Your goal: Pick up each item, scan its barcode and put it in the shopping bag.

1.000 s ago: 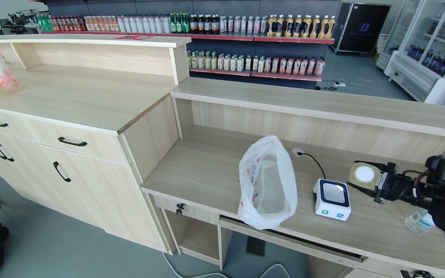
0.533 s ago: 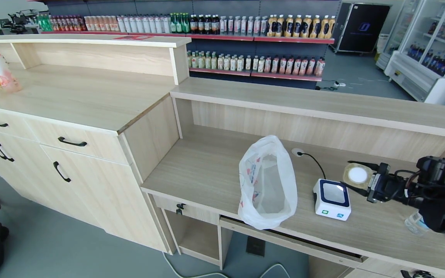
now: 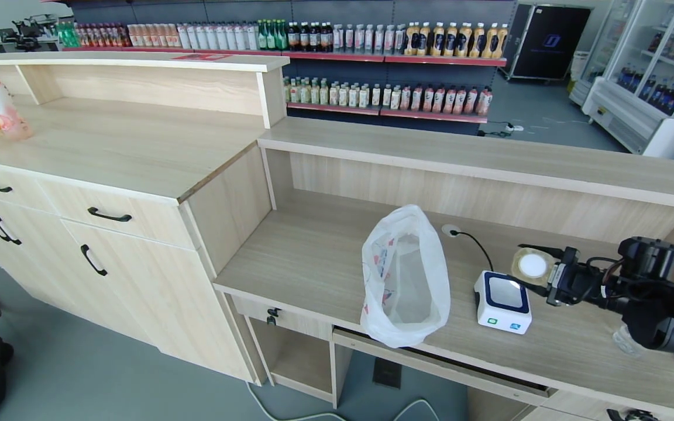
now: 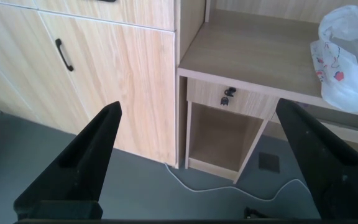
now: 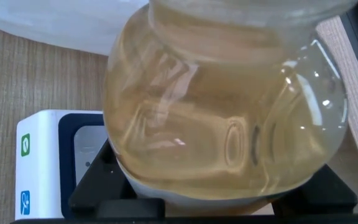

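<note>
Left gripper (image 4: 199,102) spread wide, empty | bag (image 3: 405,280) limp: mouth may fold at drop-in | scanner (image 3: 502,301): barcode may face away, no read | bottle (image 3: 533,266): clear, round, amber liquid, white cap; held just above scanner's right side, clamped in right gripper (image 3: 527,264); smooth wall, may slip.

Nothing can be read outright. The scanner (image 3: 502,301) carries two small icons, one green, one blue; the shopping bag (image 3: 405,275) bears red print, and the shelf bottles (image 3: 337,36) have labels, all too small to make out
</note>
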Tool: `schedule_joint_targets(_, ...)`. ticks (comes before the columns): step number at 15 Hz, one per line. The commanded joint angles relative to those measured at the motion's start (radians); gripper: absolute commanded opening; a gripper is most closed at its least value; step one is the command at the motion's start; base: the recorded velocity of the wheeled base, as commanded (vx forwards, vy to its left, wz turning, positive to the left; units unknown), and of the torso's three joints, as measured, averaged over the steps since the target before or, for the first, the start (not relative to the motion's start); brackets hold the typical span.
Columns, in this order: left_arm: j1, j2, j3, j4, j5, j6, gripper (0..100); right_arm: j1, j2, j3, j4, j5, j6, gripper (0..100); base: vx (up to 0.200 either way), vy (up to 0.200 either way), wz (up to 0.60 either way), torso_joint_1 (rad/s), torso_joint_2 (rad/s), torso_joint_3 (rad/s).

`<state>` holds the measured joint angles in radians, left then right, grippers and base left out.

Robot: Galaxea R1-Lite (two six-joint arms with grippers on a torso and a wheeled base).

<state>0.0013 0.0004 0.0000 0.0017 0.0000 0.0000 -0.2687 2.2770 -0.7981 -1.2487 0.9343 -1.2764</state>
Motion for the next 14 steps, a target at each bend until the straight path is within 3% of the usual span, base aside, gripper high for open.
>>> schedule_joint_targets(1,0.000,0.000,0.000,0.000,0.000,0.000,100,0.002,0.015,-0.010,0.000,0.000,0.000,0,0.000,0.000,0.00,0.000,0.00,0.000)
schedule_joint_targets(14,0.000,0.000,0.000,0.000,0.000,0.000,100,0.046,0.084,-0.062,-0.080,0.000,0.057,0,0.000,0.000,0.00,0.000,0.00,0.000)
